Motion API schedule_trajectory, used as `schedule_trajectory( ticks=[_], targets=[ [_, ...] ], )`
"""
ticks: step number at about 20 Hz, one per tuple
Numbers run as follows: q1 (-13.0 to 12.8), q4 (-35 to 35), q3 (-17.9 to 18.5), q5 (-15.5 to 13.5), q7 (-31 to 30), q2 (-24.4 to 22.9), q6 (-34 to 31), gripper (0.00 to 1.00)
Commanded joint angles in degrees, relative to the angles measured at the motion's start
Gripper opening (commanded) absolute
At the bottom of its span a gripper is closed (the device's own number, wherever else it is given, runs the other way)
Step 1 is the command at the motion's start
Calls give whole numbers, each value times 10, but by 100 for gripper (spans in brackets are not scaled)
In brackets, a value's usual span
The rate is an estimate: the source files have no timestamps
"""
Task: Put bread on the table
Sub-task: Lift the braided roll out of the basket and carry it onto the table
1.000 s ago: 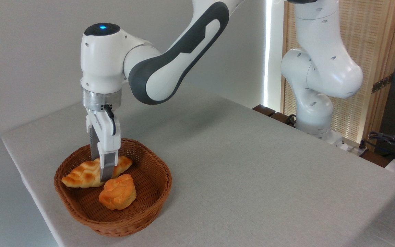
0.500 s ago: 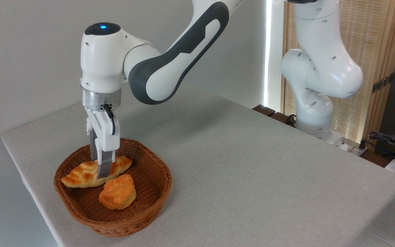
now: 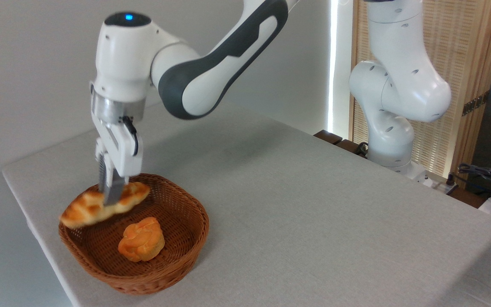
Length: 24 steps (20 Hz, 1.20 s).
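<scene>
The bread [image 3: 102, 207] is slightly blurred, and its middle is hidden behind the end effector [image 3: 111, 198], whose fingers are clamped on the loaf's middle from above. There is one such braided loaf, held in the air over the back left part of the basket [image 3: 177, 260]; its lower left tip overlaps the basket's left rim in this view, so whether it touches the wicker cannot be told. Its long axis runs from lower left to upper right, the left pointed end dipping lower than the right.

One small round bun [image 3: 141, 239] lies on the basket floor, apart from the loaf and to its lower right. There is one basket, standing near the front left corner of the bench [image 3: 313, 204].

The arm [image 3: 211, 64] reaches in from the upper right; its upper links are cut off by the top edge.
</scene>
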Motion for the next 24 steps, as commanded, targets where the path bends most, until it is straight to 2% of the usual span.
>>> schedule_trajectory(
  ticks=[1,5,9,11,13,15,17,19,21,24],
  targets=[
    [6,3,11,-41,-11,-54,-54,15],
    [8,-1,25,-34,-4,-127,-218,15],
    [-13,-42,26,31,1,-179,-359,15],
    [-29,-72,26,49,-5,-198,-395,15],
    [-38,-91,26,51,-18,-197,-398,16],
    [-40,-109,26,53,-24,-191,-393,32],
    [-45,-130,25,53,-28,-182,-387,59],
    [-49,-133,25,53,-56,-170,-378,79],
    [-49,-133,25,53,-89,-159,-366,89],
    [-49,-133,25,53,-126,-156,-359,97]
  ],
)
